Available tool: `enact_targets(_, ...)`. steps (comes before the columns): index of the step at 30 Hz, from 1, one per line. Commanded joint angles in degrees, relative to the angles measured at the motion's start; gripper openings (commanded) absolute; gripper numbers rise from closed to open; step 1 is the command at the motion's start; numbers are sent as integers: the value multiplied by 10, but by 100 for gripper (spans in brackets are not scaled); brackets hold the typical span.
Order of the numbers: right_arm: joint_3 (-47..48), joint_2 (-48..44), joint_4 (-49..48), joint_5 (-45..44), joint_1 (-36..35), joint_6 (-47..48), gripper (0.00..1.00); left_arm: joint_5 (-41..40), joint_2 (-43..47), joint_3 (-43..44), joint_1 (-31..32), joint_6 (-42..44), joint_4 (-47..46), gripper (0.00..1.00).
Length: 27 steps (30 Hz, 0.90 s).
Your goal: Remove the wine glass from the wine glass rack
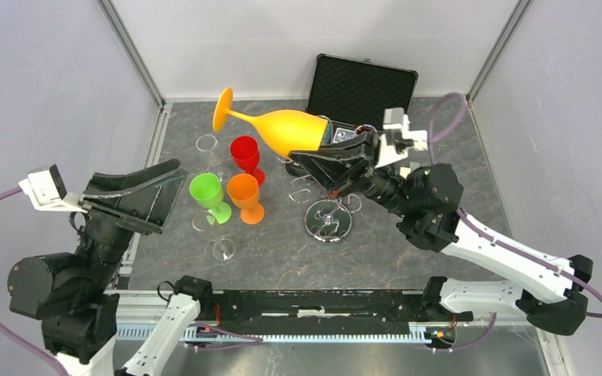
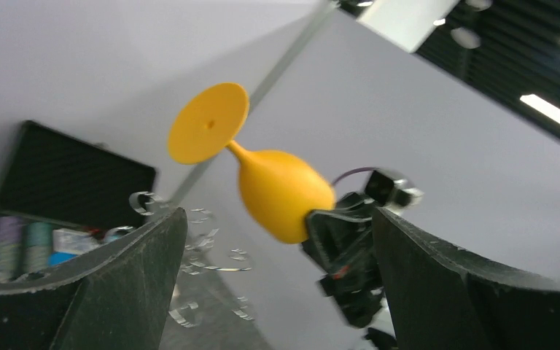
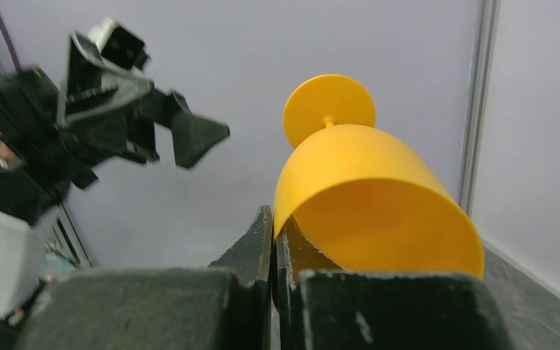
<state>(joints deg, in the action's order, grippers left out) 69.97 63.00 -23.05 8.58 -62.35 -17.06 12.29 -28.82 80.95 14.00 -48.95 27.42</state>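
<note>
Grey tabletop (image 1: 282,251). Your right gripper (image 1: 328,150) pinches the yellow wine glass (image 1: 286,129) by its rim, tilted, foot toward 10 o'clock, above the rack (image 1: 328,219), likely to clear its loops. Your left gripper (image 1: 171,192) gapes empty.

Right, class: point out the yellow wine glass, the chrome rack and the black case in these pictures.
yellow wine glass (image 1: 288,131): top view, on the side of its bowl.
chrome rack (image 1: 337,229): top view, on its round mirrored base.
black case (image 1: 360,88): top view, on the foam lining of its open lid.

Left gripper (image 1: 169,197) spread wide; right gripper (image 3: 274,242) pinched closed, raised.
</note>
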Motion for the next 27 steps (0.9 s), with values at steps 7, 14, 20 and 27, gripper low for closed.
enact_targets(7, 158, 78, 434, -6, -91, 234, 0, -175, -8, 108, 0, 210, 170, 100)
enact_targets(14, 201, 128, 574, -82, -153, 312, 0, -185, -9, 106, 0, 228, 178, 100)
enact_targets(20, 228, 189, 667, -143, -208, 373, 0, -190, -9, 97, 0, 232, 179, 100)
enact_targets(27, 275, 315, 750, -163, -228, 419, 0, -186, -10, 88, 0, 232, 179, 100)
